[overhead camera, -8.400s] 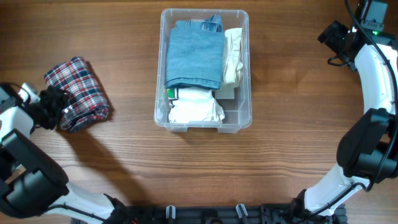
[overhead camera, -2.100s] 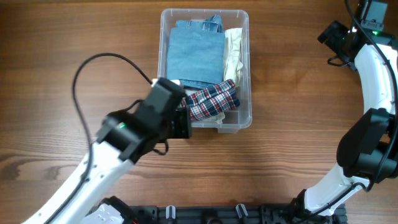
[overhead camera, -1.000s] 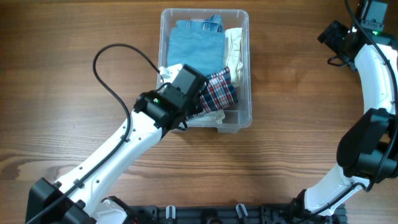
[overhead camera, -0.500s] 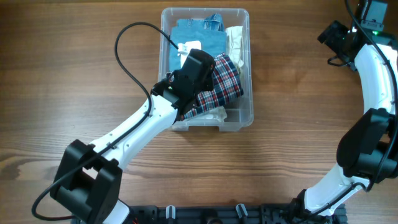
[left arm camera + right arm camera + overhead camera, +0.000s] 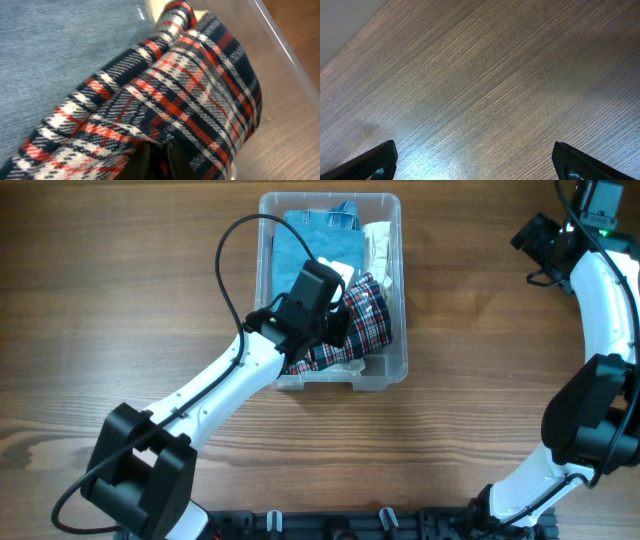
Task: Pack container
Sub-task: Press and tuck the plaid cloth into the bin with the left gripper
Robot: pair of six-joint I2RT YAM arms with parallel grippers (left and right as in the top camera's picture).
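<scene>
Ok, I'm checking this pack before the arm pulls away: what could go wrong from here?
The left pincer pinches a fold of the plaid cloth; lifting off without opening fully could drag it out. The cloth sits bunched on the jeans against the container wall, so it may spill over.

Container [image 5: 345,384]: one, clear plastic, rectangular.
Plaid cloth [image 5: 365,320]: one, checked in navy, red and white.
Denim garment [image 5: 300,235]: one, blue.
Pale cloths: two patches in view, a cream cloth [image 5: 380,242] and a white cloth [image 5: 347,363]; whether more pieces lie under them cannot be told.
Robot arms: two, a left arm [image 5: 220,395] and a right arm [image 5: 600,300], each white with black joints.
Grippers: two, one per arm, the left gripper [image 5: 159,161] and the right gripper [image 5: 477,164].
Fingers [image 5: 377,162]: two on each gripper, four in all, black.
Cable [image 5: 221,265]: one black loop.
Table [image 5: 120,260]: one, wood-grained.
</scene>
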